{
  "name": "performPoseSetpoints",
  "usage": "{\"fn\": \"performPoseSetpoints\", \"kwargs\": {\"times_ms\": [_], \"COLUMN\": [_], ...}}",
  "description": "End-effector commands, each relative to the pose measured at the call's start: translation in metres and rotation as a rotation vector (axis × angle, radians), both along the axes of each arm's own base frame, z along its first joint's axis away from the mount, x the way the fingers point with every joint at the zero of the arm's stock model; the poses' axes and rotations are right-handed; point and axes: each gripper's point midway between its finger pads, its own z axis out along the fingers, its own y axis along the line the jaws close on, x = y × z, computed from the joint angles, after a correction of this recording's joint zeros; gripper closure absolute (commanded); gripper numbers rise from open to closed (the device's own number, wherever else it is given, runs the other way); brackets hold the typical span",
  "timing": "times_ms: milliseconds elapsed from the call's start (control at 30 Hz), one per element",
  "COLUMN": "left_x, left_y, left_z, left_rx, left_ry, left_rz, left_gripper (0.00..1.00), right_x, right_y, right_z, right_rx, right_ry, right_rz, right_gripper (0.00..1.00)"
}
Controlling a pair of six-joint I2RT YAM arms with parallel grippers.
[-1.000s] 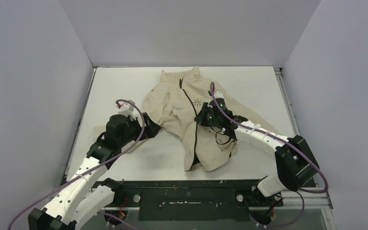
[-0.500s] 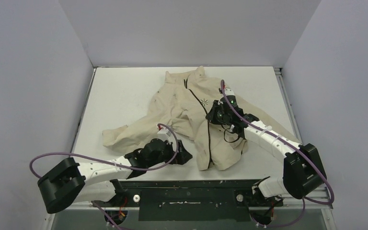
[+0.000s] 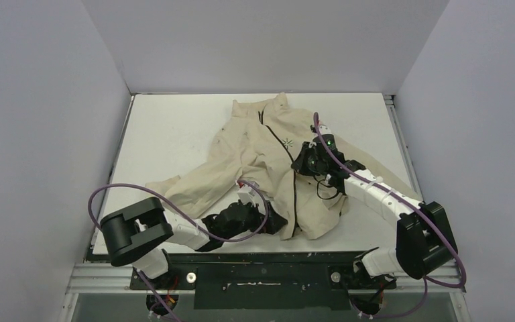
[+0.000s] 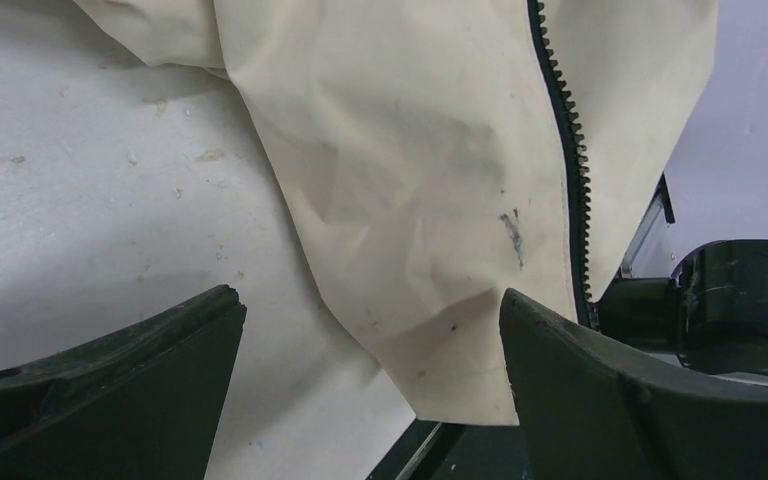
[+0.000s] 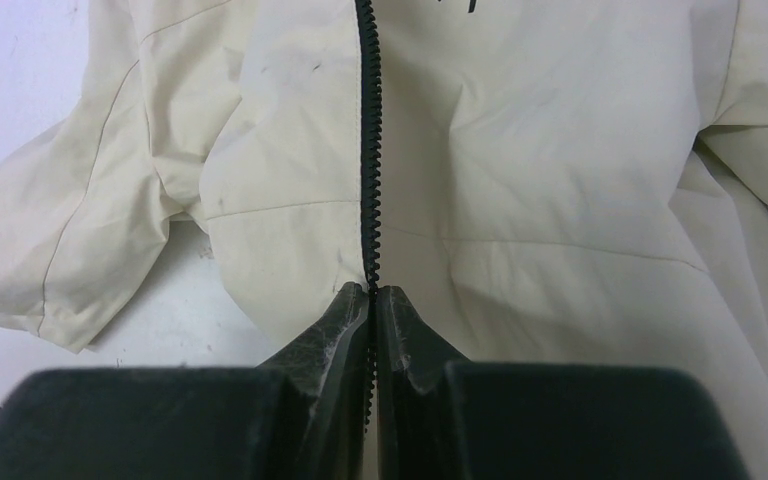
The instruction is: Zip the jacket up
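Note:
The beige jacket [image 3: 255, 151] lies spread on the white table, collar at the back, its black zipper [image 3: 294, 198] running down the front. My right gripper [image 3: 302, 164] is shut on the zipper at mid-chest; in the right wrist view the zipper [image 5: 367, 130] runs straight into the closed tips [image 5: 372, 292]. My left gripper [image 3: 280, 225] is open at the jacket's bottom hem. In the left wrist view the hem corner [image 4: 450, 330] lies between the spread fingers [image 4: 370, 297], with the zipper [image 4: 570, 170] just right of it. The jacket's lining is hidden.
The table's front edge and black rail [image 3: 261, 258] lie right by the left gripper; the rail and a dark mount [image 4: 740, 290] show in the left wrist view. The jacket's left sleeve [image 3: 181, 184] stretches toward the left. Grey walls enclose the table [image 3: 167, 127].
My left arm has swung from the left sleeve down and right to the jacket's bottom hem. The jacket has shifted right. The right gripper moved slightly right, still shut.

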Motion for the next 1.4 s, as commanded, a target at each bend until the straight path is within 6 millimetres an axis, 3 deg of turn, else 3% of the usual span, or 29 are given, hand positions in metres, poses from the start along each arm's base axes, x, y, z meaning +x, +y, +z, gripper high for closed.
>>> {"fn": "performPoseSetpoints", "kwargs": {"times_ms": [0, 167, 367, 533, 700, 767, 1033, 1133, 1267, 1367], "left_x": [0.009, 0.003, -0.002, 0.002, 0.019, 0.025, 0.03, 0.029, 0.028, 0.027], "left_y": [-0.033, -0.051, -0.061, -0.049, -0.02, -0.008, 0.031, 0.038, 0.044, 0.046], "left_z": [0.033, 0.024, 0.026, 0.031, 0.035, 0.04, 0.039, 0.037, 0.037, 0.039], "left_rx": [-0.153, -0.195, -0.272, -0.255, -0.132, -0.062, 0.153, 0.193, 0.209, 0.203], "left_ry": [-0.043, 0.0, 0.036, 0.026, -0.011, -0.043, -0.105, -0.111, -0.11, -0.11], "left_rz": [-0.008, -0.053, -0.081, -0.052, 0.026, 0.059, 0.099, 0.097, 0.099, 0.098], "left_gripper": [0.03, 0.18, 0.69, 0.99, 1.0, 1.0, 1.0, 1.0, 1.0, 1.0], "right_x": [0.003, 0.002, 0.0, -0.005, -0.022, -0.033, -0.103, -0.127, -0.161, -0.177], "right_y": [0.0, -0.004, -0.006, -0.016, -0.029, -0.036, -0.043, -0.043, -0.024, -0.011], "right_z": [0.017, 0.015, 0.014, 0.026, 0.056, 0.065, 0.065, 0.06, 0.043, 0.024], "right_rx": [0.038, 0.036, 0.034, 0.013, -0.021, -0.04, -0.1, -0.107, -0.084, -0.08], "right_ry": [-0.056, -0.053, -0.048, -0.068, -0.1, -0.102, 0.039, 0.113, 0.21, 0.246], "right_rz": [0.004, -0.003, -0.001, -0.012, -0.002, 0.01, 0.181, 0.206, 0.268, 0.291], "right_gripper": [1.0, 1.0, 1.0, 0.97, 0.53, 0.44, 0.28, 0.27, 0.26, 0.26]}}
